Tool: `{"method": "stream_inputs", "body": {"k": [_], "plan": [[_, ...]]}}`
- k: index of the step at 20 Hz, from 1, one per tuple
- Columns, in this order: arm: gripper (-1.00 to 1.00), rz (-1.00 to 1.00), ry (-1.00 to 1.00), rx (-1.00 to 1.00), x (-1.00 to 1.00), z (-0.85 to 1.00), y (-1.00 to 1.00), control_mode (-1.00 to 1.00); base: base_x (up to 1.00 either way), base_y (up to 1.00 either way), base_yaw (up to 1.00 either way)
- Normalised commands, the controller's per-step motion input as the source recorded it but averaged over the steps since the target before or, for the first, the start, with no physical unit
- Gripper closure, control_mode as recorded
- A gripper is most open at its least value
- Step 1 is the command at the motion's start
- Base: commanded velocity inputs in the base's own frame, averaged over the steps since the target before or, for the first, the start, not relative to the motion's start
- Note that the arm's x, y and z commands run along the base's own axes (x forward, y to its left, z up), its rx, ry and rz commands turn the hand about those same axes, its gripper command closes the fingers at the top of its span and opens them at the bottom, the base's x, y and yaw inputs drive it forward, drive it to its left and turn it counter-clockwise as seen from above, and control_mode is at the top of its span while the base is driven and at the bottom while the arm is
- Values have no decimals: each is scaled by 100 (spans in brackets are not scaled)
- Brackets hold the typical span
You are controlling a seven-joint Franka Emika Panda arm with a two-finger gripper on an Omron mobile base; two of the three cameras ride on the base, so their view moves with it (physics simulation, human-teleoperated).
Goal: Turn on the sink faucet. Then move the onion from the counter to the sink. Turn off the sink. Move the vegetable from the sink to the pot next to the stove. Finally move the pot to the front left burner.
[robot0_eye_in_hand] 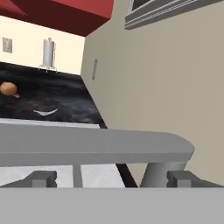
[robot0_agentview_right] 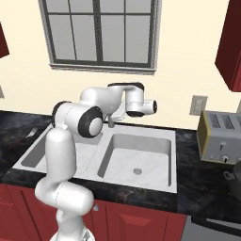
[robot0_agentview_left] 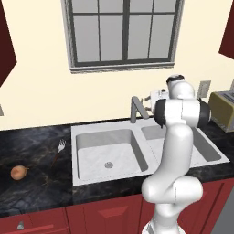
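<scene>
While the released tool [robot0_eye_in_hand: 112, 179] faces the faucet [robot0_eye_in_hand: 94, 146], its thin stiff lever looks best pushed; the onion [robot0_agentview_left: 18, 172] sits at eight o'clock on the table [robot0_agentview_left: 36, 151].

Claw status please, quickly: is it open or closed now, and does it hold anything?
Claw: open, holding nothing; its fingertips stand wide apart beside the sink faucet.

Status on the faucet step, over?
Gripper open, fingers both to the right of the sink faucet, not closed on it. Onion on the counter left of the sink. Nothing blocking.
</scene>
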Motion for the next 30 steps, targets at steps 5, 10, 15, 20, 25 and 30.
{"method": "stream_inputs", "body": {"k": [5, 10, 15, 20, 25, 30], "plan": [[-100, 0, 0, 0, 20, -6, -9, -100, 0, 0, 0], [-100, 0, 0, 0, 19, -7, -10, -100, 0, 0, 0], [-100, 0, 0, 0, 22, -4, -2, -100, 0, 0, 0], [-100, 0, 0, 0, 27, -4, 0, -100, 0, 0, 0], [-100, 0, 0, 0, 26, -8, 0, -100, 0, 0, 0], [-100, 0, 0, 0, 19, -11, 0, -100, 0, 0, 0]]}}
